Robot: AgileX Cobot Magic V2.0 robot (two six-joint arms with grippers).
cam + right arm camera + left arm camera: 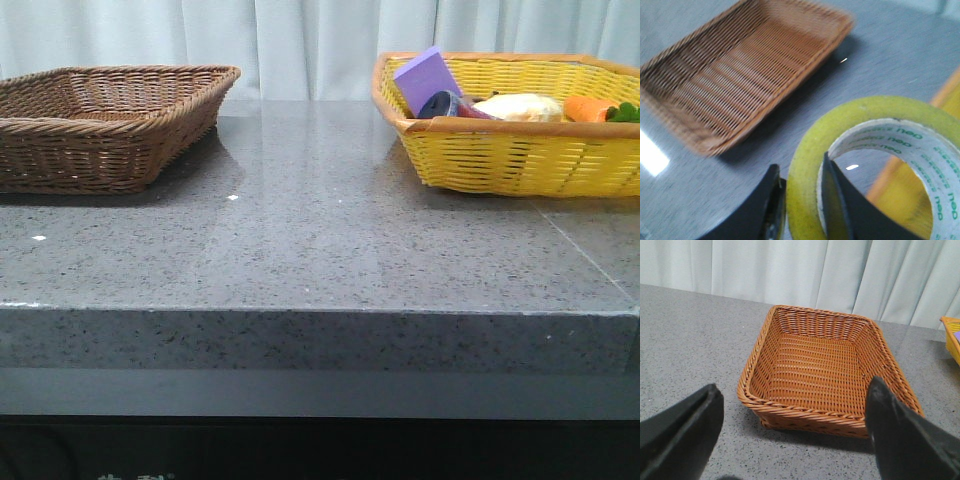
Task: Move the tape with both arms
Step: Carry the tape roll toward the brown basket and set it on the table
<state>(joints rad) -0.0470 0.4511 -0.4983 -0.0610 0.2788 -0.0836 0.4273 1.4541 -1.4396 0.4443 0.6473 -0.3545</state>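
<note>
Tape: we see the roll of translucent yellow tape only in the right wrist view, held up above the grey counter, its white core printed in green letters facing the camera.

Right gripper: we find the right gripper closed on the wall of the roll, one black finger on the outside of the yellow band and the other inside the core; the roll is pinched between them.

Left gripper: we see the left gripper spread wide, its two black fingers at either side of the wrist view, with nothing between them.

Brown basket: the brown wicker basket sits at the left rear of the counter; in the left wrist view it lies beyond the parted fingers, and nothing shows inside it.

Yellow basket: the yellow wicker basket stands at the right rear, well apart from the brown one.

Basket contents: we make out a purple block leaning at the yellow basket's left end, a dark round item just beside it, a pale item in the middle and something orange at the right.

Counter: the grey speckled counter carries both baskets; neither arm shows in the front view.

Backdrop: a pale curtain hangs behind.
</note>
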